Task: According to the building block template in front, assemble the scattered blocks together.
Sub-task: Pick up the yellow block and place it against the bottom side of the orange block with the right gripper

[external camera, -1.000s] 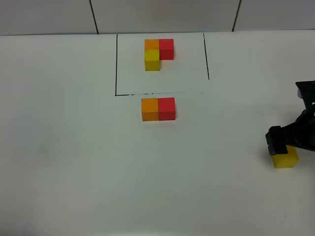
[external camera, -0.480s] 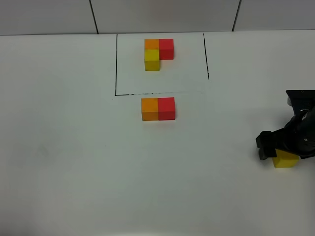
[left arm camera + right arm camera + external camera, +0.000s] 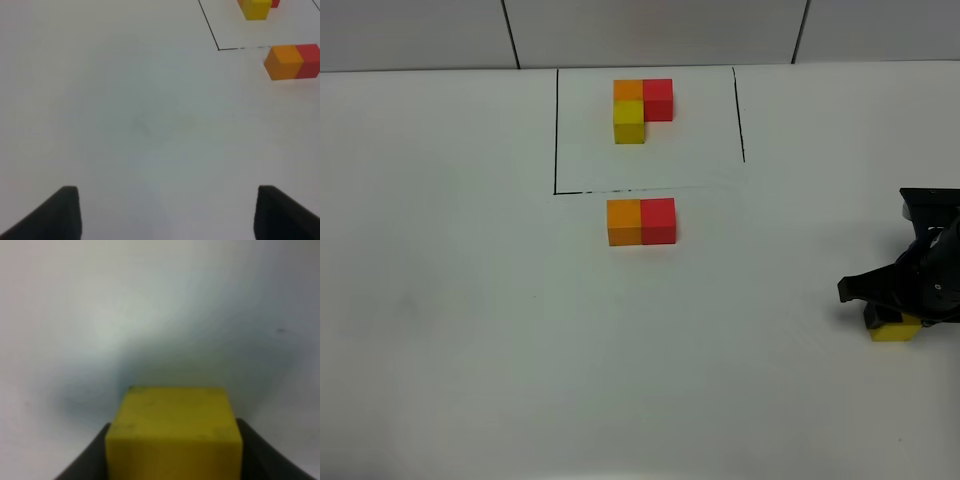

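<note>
The building block template [image 3: 642, 108] is an L of orange, red and yellow cubes inside a thin black rectangle at the back; it also shows in the left wrist view [image 3: 256, 9]. Of the scattered blocks, the orange cube [image 3: 624, 221] and red cube [image 3: 658, 220] sit side by side, touching, just in front of the frame. The yellow cube [image 3: 892, 331] rests on the table at the far right. My right gripper [image 3: 892, 312] is down over it, its fingers against both sides of the cube [image 3: 172, 425]. My left gripper [image 3: 167, 215] is open and empty, out of the high view.
The white table [image 3: 470, 300] runs to a tiled wall at the back. The frame's black line [image 3: 556, 130] is drawn flat on the table. In the left wrist view the orange cube [image 3: 283, 62] and red cube [image 3: 308, 60] lie far from the fingers.
My right gripper has come down and a little left over the yellow cube, so less of the cube shows. The orange and red cubes have not moved.
</note>
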Motion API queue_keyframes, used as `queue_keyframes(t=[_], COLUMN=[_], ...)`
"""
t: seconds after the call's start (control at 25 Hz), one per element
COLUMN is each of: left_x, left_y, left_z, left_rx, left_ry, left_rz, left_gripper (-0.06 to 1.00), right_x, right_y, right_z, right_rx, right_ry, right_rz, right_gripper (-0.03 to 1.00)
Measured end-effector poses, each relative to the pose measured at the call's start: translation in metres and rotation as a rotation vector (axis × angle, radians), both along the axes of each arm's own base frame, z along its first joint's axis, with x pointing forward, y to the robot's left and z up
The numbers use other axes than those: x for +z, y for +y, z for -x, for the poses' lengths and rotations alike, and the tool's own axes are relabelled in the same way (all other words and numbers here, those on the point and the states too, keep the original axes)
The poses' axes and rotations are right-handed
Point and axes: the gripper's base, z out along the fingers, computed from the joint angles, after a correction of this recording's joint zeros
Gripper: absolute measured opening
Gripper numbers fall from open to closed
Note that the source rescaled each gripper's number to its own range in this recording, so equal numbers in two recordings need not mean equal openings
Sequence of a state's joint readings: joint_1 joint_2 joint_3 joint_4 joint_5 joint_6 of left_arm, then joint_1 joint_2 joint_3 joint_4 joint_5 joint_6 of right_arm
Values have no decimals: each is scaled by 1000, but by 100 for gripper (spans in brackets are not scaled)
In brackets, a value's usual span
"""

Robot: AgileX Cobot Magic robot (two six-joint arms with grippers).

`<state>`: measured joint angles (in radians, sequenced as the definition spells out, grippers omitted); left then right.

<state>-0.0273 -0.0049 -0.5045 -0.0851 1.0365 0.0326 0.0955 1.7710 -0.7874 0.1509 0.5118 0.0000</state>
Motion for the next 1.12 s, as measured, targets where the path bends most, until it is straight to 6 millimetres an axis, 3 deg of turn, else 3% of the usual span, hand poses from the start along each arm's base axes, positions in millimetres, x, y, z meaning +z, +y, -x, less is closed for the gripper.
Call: queue_keyframes(t=[0.12,0.28,0.64,0.92,1.12], left_x=[0,0,0,0,0], left_y=[0,0,0,0,0], left_z=[0,0,0,0,0], left_rx=[0,0,0,0,0], left_ry=[0,0,0,0,0], left_rz=[0,0,0,0,0], left_gripper=[60,60,60,60,60], right_x=[0,5,41,34,24], right_y=[6,35,138,208,242], right_z=[1,2,-6,-11,-28], right_rx=[18,45,72,121,137], right_ry=[5,16,-82,-28,-34], right_rz=[1,-14,-48,-9,-36], right_gripper=[1,1,1,1,1])
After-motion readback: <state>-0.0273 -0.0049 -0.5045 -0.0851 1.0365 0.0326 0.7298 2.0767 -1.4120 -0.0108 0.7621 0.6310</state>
